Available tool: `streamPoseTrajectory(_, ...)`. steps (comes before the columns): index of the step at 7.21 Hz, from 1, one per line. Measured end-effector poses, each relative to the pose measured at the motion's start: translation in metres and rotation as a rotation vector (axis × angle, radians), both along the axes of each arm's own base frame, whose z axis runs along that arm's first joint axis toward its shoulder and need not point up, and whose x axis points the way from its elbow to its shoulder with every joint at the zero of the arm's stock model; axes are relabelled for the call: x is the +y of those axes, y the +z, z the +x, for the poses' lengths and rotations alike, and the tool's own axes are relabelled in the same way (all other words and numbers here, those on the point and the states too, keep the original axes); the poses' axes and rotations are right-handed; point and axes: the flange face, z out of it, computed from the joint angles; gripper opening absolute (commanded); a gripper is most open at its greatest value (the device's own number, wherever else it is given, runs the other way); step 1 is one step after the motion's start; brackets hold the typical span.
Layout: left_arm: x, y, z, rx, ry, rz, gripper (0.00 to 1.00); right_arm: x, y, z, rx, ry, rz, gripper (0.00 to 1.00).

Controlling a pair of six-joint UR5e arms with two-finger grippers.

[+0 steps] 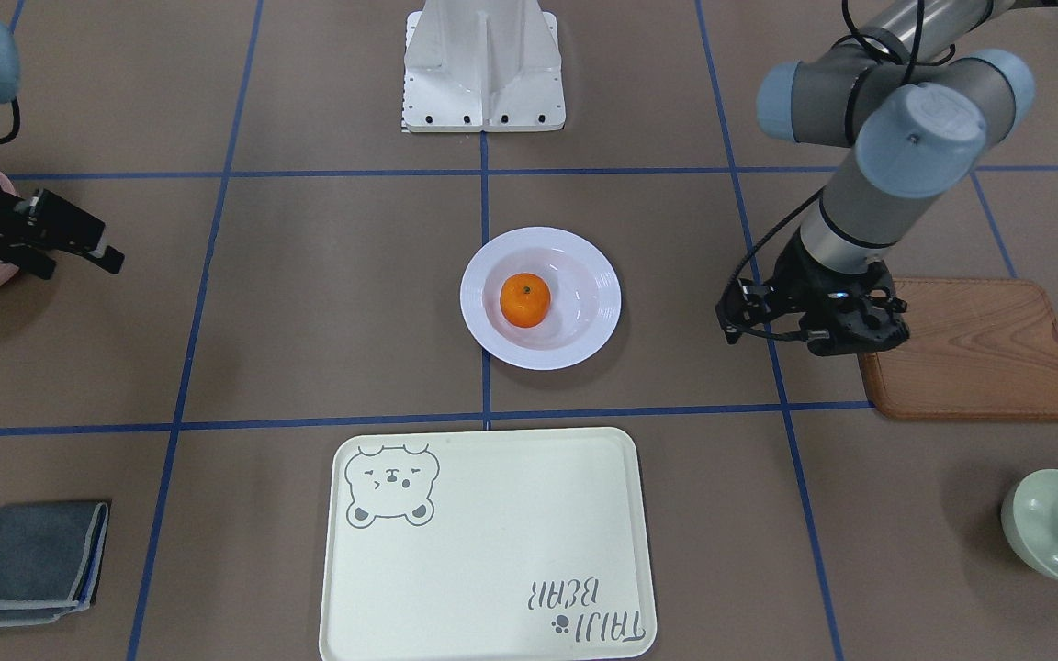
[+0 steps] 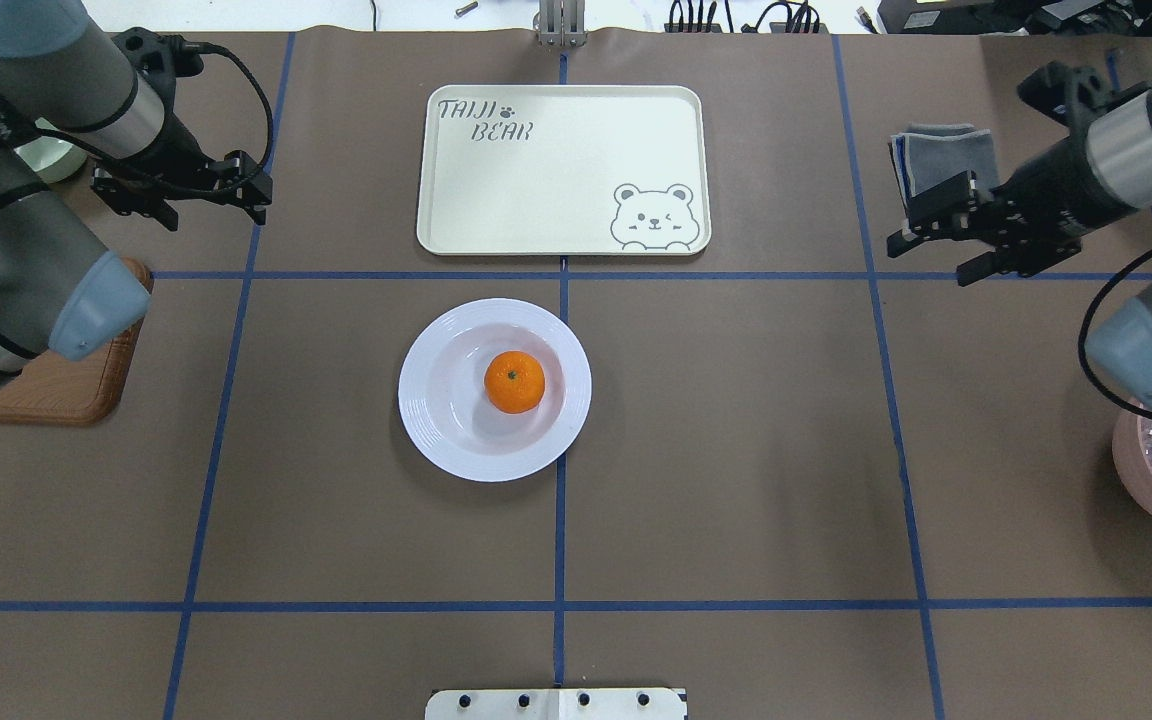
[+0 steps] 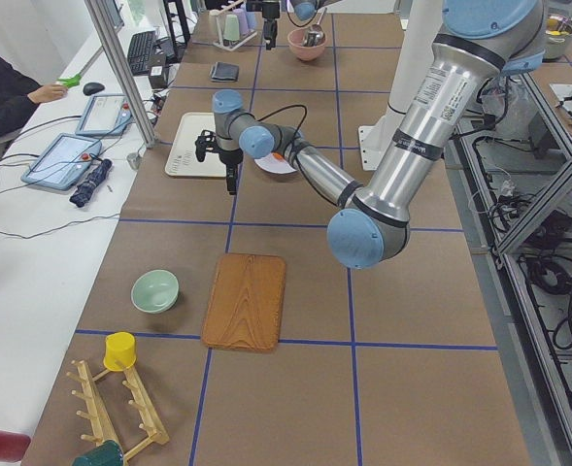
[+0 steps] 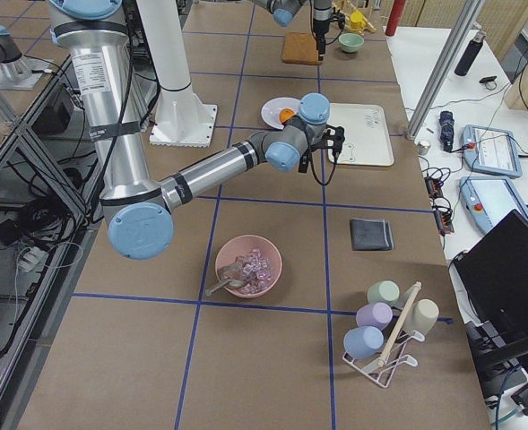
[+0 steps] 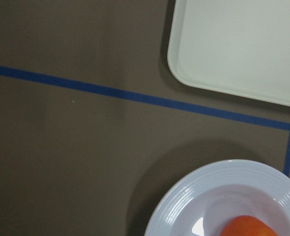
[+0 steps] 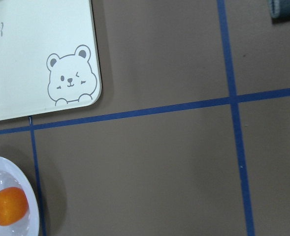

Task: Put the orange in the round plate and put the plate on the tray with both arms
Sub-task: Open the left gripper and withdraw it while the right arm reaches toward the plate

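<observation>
Out at either side of the brown table (image 2: pixel 736 450), the left gripper (image 2: pixel 214 212) and right gripper (image 2: pixel 931 258) are seen held with jaws parted and nothing grasped. Between them, the small bright-orange citrus fruit (image 2: pixel 514 381) is found resting in the glossy white round plate (image 2: pixel 433 425). That plate is set on the table near the pale cream rectangular bear tray (image 2: pixel 556 170), not on it.

The left arm (image 1: pixel 869 197) and right arm (image 2: pixel 1136 140) were silver-grey tubes with light blue joint caps (image 1: pixel 919 128). Black cables (image 2: pixel 266 100) looped along them to the black left gripper (image 2: pixel 261 200) and right gripper (image 2: pixel 928 260). A white label (image 3: pixel 429 85) ran down the left arm; the white base (image 1: pixel 483 73) carried dark screws (image 1: pixel 467 119).
</observation>
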Motion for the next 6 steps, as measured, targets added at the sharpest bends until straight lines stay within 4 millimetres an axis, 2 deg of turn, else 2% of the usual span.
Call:
streamPoseTrajectory(1, -0.009, 0.008, -0.012, -0.016, 0.036, 0.048, 0.99, -0.001, -0.01, -0.032, -0.061, 0.016, 0.003, 1.0)
streamPoseTrajectory(3, -0.021, 0.022, -0.027, -0.04, 0.067, 0.082, 0.99, 0.006, -0.051, -0.098, -0.152, 0.082, 0.018, 1.0)
streamPoseTrajectory(4, -0.025, 0.029, -0.029, -0.05, 0.067, 0.078, 0.99, 0.016, -0.065, -0.127, -0.177, 0.103, 0.029, 1.0)
streamPoseTrajectory(6, -0.033, 0.043, -0.034, -0.095, 0.049, 0.081, 0.99, 0.048, -0.075, -0.175, -0.256, 0.17, 0.034, 1.0)
